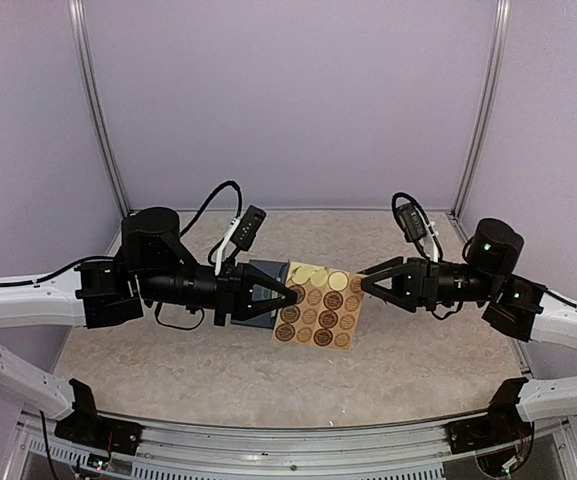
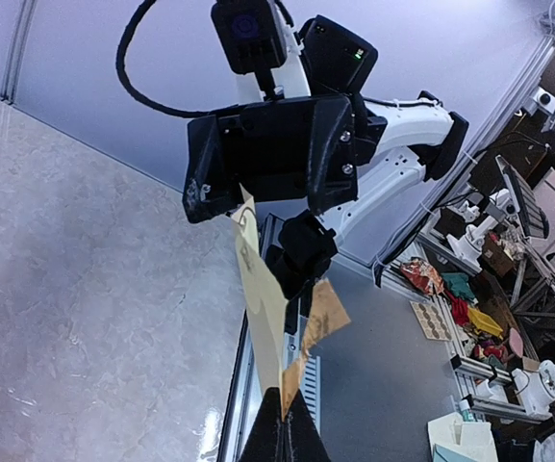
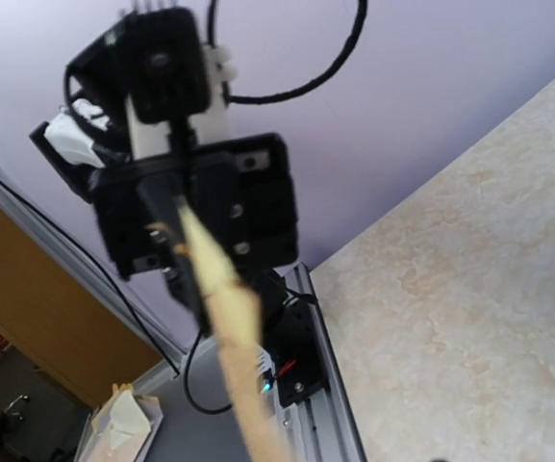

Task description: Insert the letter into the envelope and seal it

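No legible txt, nos. or brand marks in any view.
Sticker sheet (image 1: 318,308): round brown stickers carry some printed pattern, too small to read from top cam; seen edge-on in both wrist cams.
Envelope (image 1: 266,270): visible part shows nothing readable.
Bkgd papers (image 2: 460,433), left wrist cam: too blurred to read.
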### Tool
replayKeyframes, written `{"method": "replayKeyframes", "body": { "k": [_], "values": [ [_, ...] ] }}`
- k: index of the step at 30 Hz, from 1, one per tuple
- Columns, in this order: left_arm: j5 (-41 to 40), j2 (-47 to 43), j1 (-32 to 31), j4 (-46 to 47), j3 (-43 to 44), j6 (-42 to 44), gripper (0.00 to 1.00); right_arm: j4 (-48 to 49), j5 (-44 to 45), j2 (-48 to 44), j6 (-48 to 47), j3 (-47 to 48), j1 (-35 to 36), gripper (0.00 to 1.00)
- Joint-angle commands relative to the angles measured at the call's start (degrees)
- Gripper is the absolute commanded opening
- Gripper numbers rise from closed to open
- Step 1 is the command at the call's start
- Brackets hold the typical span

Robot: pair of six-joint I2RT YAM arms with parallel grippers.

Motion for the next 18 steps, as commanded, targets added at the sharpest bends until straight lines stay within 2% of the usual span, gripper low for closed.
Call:
{"method": "replayKeyframes", "body": {
  "k": [1,2,4,7,10,18],
  "values": [
    [0.30,-2.73,-0.92,5.44,-1.94,0.60,0.00,4.64,0.55,2.94,0.52,1.13,1.28,0.63],
    [0.03,-3.05,-0.98,5.56,-2.19,0.51,0.00,5.44,-0.12,3.45,0.64,1.24,1.48,0.61],
    [-0.34,-3.25,-0.99,5.40,-2.49,0.54,0.00,6.80,-1.25,4.29,0.86,1.46,1.78,0.52],
    [-0.72,-3.20,-0.98,5.40,-2.46,0.47,0.00,9.42,-2.97,5.02,1.76,1.27,2.08,0.32],
    [-0.86,-2.76,-0.99,5.32,-2.30,0.45,0.00,12.02,-4.04,4.65,2.71,0.36,2.42,0.20],
    [-0.79,-1.79,-1.06,5.58,-2.35,0.10,0.00,12.54,-4.86,2.86,2.93,-0.24,2.43,0.14]
  ]
}}
